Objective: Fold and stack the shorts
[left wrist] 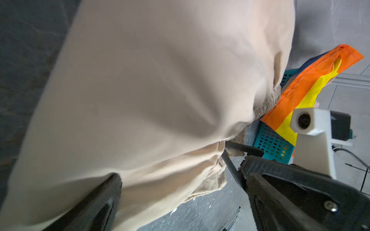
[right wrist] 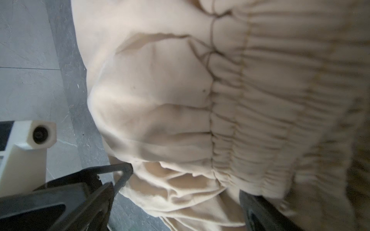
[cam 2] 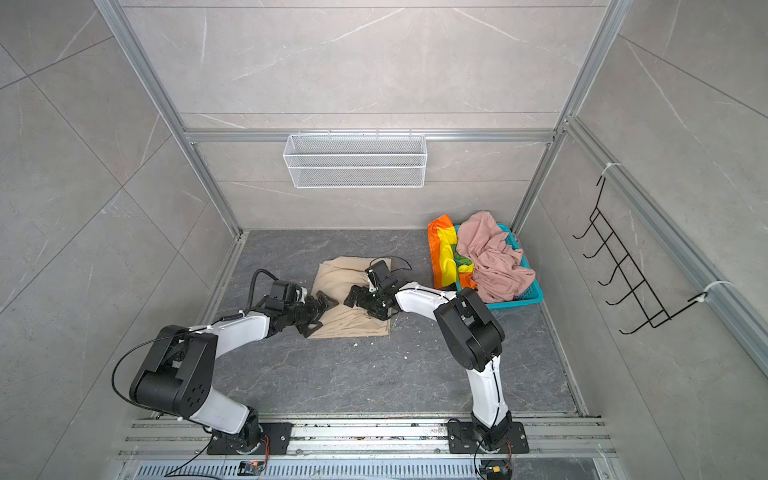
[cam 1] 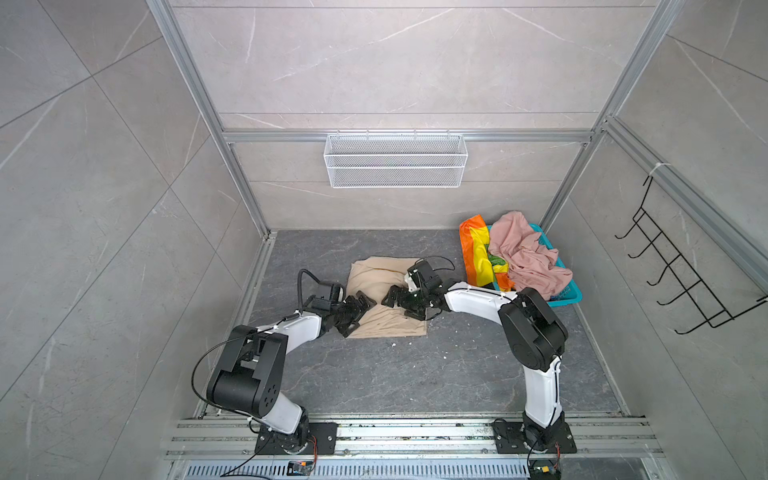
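Both top views show the beige shorts (cam 1: 374,282) (cam 2: 336,278) lying left-to-right, waistband toward the basket (cam 1: 570,297) (cam 2: 533,297), both jaws spread open.

Top views, a pair: set high above the near edge, facing down and forward across the dark floor (cam 1: 374,374) to the back wall (cam 1: 395,62); coverage nearly identical. Wrist views: very close, both filled by the beige shorts (left wrist: 150,90); the left wrist view also takes in the teal basket (left wrist: 272,144).

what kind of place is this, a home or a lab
Probably a robot test cell, not a home: an aluminium frame, a left arm and right arm bolted to a rail, a basket holding pink shorts.
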Controlling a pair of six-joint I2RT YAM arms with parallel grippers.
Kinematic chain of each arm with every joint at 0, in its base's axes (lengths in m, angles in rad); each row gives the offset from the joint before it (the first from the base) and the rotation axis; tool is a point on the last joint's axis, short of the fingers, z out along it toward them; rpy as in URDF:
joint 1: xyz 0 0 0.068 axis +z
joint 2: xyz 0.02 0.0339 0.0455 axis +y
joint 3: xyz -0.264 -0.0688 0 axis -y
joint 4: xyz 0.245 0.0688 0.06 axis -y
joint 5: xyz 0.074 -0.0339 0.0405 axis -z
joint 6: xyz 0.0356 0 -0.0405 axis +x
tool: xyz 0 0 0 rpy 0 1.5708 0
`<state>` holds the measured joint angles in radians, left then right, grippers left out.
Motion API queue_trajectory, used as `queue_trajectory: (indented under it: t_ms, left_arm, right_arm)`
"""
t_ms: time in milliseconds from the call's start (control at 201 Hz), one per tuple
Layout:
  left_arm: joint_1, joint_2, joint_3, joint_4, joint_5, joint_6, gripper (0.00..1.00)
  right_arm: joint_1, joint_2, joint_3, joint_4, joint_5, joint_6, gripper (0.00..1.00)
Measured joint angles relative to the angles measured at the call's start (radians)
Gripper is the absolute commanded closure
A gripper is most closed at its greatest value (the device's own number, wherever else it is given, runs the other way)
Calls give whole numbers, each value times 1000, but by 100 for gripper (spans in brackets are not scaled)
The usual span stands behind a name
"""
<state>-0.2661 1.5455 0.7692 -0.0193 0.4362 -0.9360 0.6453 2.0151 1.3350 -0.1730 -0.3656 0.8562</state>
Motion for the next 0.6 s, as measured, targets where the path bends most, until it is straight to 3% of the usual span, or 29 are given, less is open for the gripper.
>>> queue_trajectory:
  t_ms: [169,314,443,598]
  left_arm:
    - [34,-23,333,-254,-118,232,1]
    - [114,35,537,-372,-101,373,2]
    - [170,203,592,-454,-59,451,9]
    - [167,368,560,-534,-14,486,17]
  right_arm:
    - [-14,-112,-16,-71,24,-42,1]
    - [-43,-259,-17,-145,82,-107,1]
    - [-86,-378,-82,-165,119,-150,0]
    - [-144,-439,-173,-206,128,-182,1]
